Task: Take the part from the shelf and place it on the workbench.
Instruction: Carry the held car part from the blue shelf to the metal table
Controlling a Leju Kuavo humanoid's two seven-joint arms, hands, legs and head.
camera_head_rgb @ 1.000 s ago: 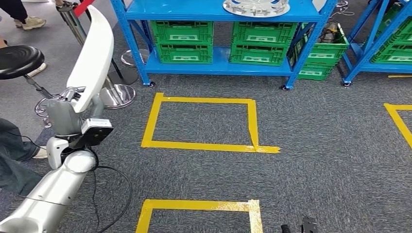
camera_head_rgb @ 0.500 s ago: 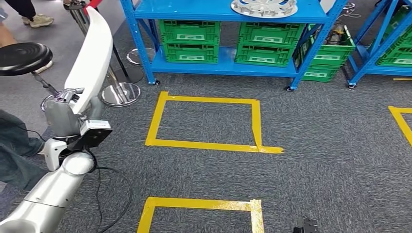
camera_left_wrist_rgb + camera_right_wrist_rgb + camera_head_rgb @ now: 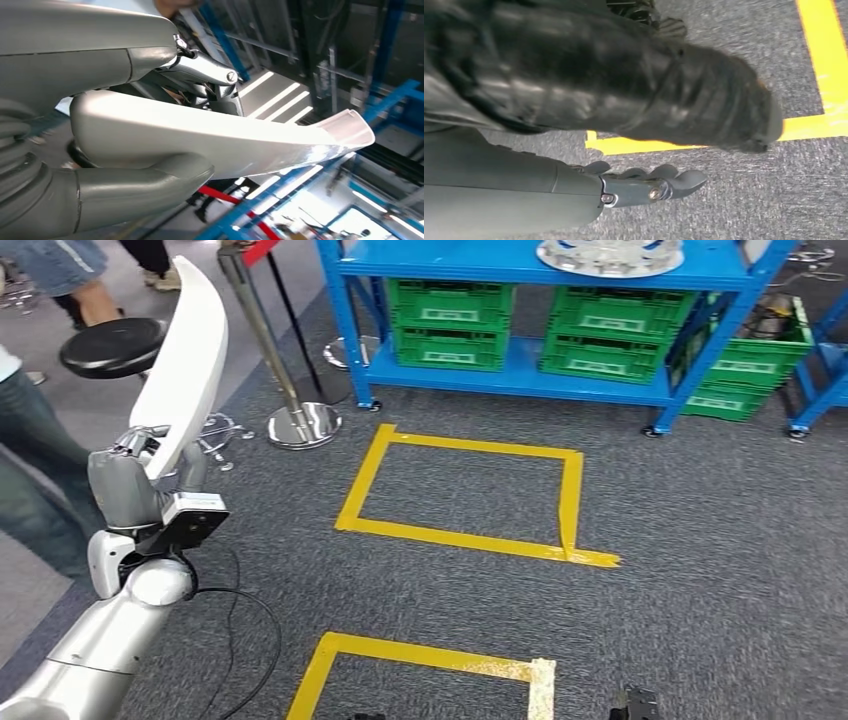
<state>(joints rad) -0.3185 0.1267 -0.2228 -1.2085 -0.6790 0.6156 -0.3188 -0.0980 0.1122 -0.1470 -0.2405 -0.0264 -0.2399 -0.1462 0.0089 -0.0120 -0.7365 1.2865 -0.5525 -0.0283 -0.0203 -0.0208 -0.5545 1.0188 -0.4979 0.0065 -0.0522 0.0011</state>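
— Left of the blue shelf [image 3: 560,265], what's held?
— Left robot hand [image 3: 135,475] grasps the long white part [image 3: 190,360], upright above the carpet.
— And the right robot hand [image 3: 644,187]?
— Hanging over the yellow tape [image 3: 824,55], holding nothing, fingers loosely apart.

1. Green plastic crates [image 3: 450,320] sat on the blue rack's lower level.
2. Yellow tape rectangles [image 3: 470,495] marked the grey carpet.
3. A chrome stanchion post [image 3: 300,420] stood beside a black round stool [image 3: 112,345].
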